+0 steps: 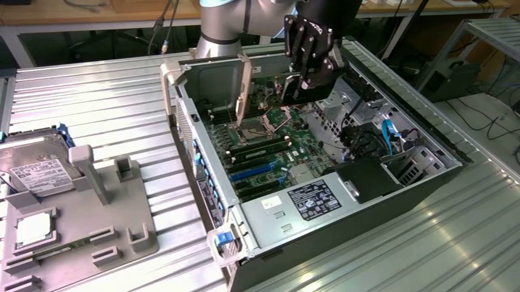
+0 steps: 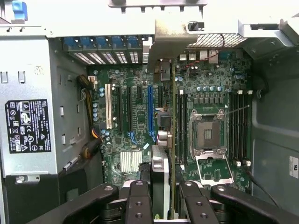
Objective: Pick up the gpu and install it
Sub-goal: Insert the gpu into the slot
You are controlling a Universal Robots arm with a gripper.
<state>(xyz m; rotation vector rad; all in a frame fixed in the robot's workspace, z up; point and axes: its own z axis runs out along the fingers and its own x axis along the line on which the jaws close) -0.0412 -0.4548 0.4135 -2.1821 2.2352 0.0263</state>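
Evidently my black fingered gripper [image 2: 166,198] is closed partway on the gpu [image 2: 173,140], a thin green circuit-board card with a silver metal end bracket. It hangs edge-on between the fingers, above the green motherboard [image 2: 135,116] inside the open metal computer case [image 1: 173,100]. I judge it light, stiff and fragile: grip the board edges, not the components.

On my remote feed I've got an open tower case [image 1: 349,249] lying on a ribbed metal table [image 1: 106,103], motherboard [image 1: 276,152] and CPU socket [image 2: 206,133] exposed, plus a grey holder tray [image 1: 114,213] on the exterior view's left carrying a hard drive [image 1: 33,164] and a square silver chip [image 1: 34,228].
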